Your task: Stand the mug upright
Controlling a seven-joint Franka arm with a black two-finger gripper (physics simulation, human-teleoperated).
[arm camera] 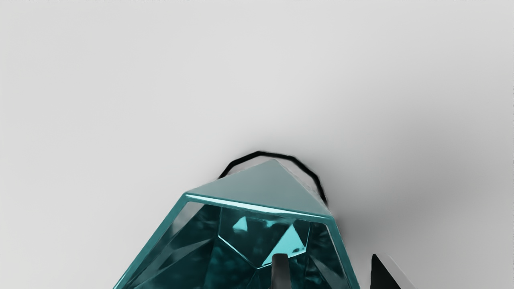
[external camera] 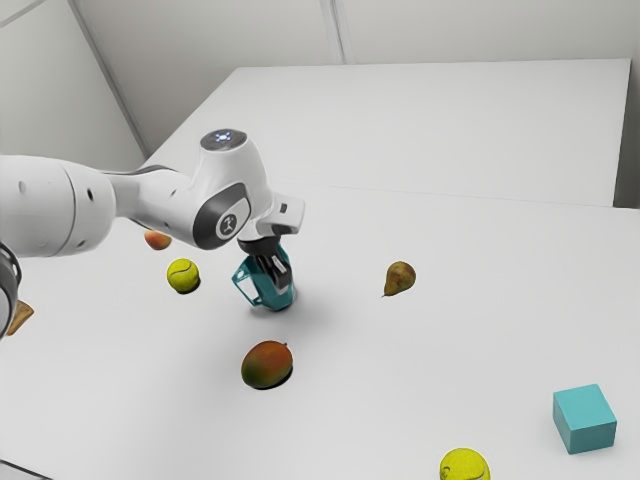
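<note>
Over the teal mug, my gripper (external camera: 280,272) points down in the exterior view. The faceted mug (external camera: 273,298) stands on its base on the table, its handle toward the exterior view's left; the hand covers part of its rim. In the wrist view the mug (arm camera: 257,182) shows its open mouth, with its outer wall narrowing toward the table. My gripper (arm camera: 327,271) is open across the wall, one finger over the inside of the mouth and the other outside, with a gap beside the wall.
A mango (external camera: 267,364) lies nearby toward the exterior view's bottom. Toward its left are a tennis ball (external camera: 183,275) and an orange-red fruit (external camera: 157,240). A pear (external camera: 400,278), a teal cube (external camera: 584,418) and another tennis ball (external camera: 465,466) lie toward its right on the white table (external camera: 450,140).
</note>
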